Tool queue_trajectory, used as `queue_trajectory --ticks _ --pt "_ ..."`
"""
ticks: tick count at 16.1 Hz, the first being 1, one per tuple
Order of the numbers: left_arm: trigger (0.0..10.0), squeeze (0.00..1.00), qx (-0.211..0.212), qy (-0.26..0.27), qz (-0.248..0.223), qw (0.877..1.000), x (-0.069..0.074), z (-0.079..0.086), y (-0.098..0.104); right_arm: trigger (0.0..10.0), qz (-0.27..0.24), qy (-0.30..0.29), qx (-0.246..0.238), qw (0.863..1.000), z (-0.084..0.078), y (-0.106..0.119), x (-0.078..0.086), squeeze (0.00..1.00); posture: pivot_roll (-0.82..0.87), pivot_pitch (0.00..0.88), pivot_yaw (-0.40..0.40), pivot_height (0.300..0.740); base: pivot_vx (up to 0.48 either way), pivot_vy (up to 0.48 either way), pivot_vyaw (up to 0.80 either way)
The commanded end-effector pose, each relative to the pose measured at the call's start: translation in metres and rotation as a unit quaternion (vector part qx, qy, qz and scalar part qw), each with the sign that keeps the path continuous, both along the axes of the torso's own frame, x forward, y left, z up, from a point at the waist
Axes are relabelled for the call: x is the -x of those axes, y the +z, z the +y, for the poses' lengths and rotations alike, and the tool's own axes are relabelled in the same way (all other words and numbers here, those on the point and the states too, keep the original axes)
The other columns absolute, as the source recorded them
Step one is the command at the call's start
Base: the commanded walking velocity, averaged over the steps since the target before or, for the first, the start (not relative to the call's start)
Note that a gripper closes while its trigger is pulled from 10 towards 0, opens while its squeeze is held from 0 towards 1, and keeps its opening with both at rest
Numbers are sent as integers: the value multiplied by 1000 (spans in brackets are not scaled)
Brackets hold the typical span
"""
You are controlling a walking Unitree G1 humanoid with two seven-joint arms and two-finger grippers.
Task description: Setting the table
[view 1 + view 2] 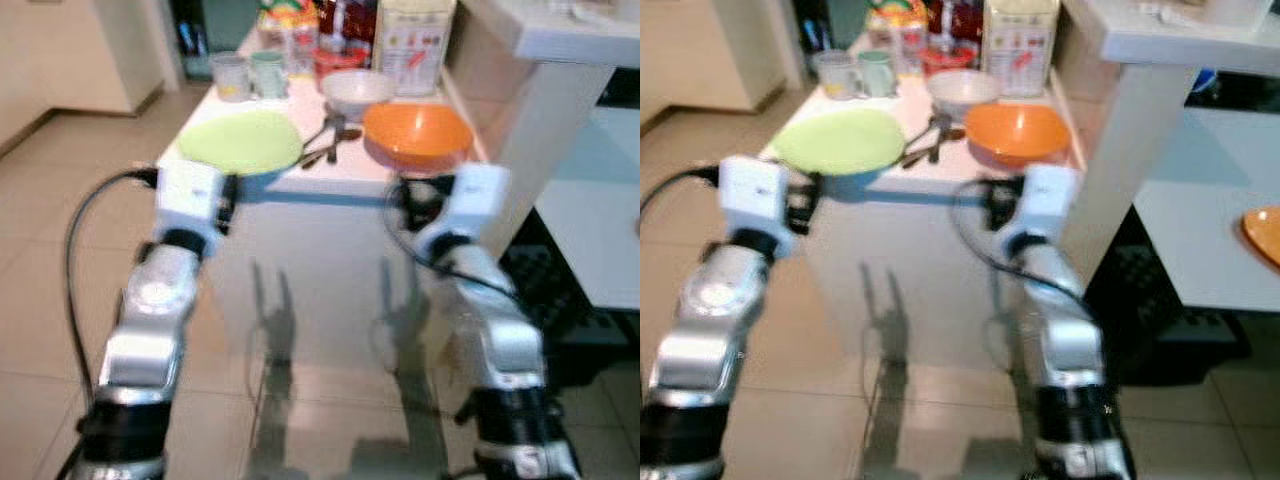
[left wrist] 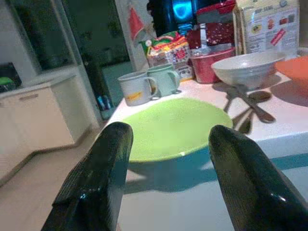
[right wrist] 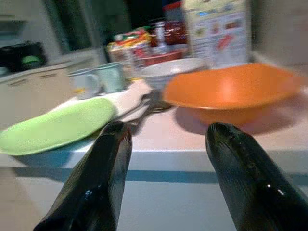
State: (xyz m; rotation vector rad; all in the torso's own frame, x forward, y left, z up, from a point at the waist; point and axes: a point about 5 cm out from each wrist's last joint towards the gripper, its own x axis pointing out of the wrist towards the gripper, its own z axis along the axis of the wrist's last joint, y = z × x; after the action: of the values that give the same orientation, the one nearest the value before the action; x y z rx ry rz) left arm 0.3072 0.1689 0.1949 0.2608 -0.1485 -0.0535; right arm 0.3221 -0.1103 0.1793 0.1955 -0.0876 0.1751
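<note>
White table (image 1: pixel 350 180), tile floor (image 1: pixel 40 260); blurred dishes.

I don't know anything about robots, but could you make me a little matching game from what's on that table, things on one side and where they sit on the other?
Things:
1. green plate
2. orange bowl
3. white bowl
4. two mugs

Places:
A. behind the spoons, mid-table
B. near edge, ahead of the right tool
C. far left part of the table
D. near edge, ahead of the left tool

Pairs: 1-D, 2-B, 3-A, 4-C
</note>
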Motion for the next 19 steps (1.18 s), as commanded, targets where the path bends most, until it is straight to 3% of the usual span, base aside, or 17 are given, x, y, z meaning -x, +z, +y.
queue_trajectory --ticks 1,7,16,17,19 --pt "10000 0 0 -16 -5 1000 -1 -9 4 10000 -4 -21 3 1000 -12 3 -2 0 29 0 1 740 341 0 0" --pt "10000 0 -2 -20 -6 1000 -1 -9 5 10000 -3 -20 -7 1000 -12 4 -2 0 28 0 7 740 344 0 -581" --pt "10000 0 -1 -19 -7 1000 -1 -10 5 10000 -28 -7 -12 1000 -13 12 -1 0 24 0 3 740 340 0 0" --pt "10000 0 -2 -18 -8 1000 -1 -10 5 10000 -33 -2 -17 999 -14 13 -1 945 24 0 3 740 304 0 0" --pt "10000 0 -2 -23 -13 1000 -1 -11 7 10000 -36 7 -28 999 -14 16 0 1000 24 0 3 740 0 0 0"
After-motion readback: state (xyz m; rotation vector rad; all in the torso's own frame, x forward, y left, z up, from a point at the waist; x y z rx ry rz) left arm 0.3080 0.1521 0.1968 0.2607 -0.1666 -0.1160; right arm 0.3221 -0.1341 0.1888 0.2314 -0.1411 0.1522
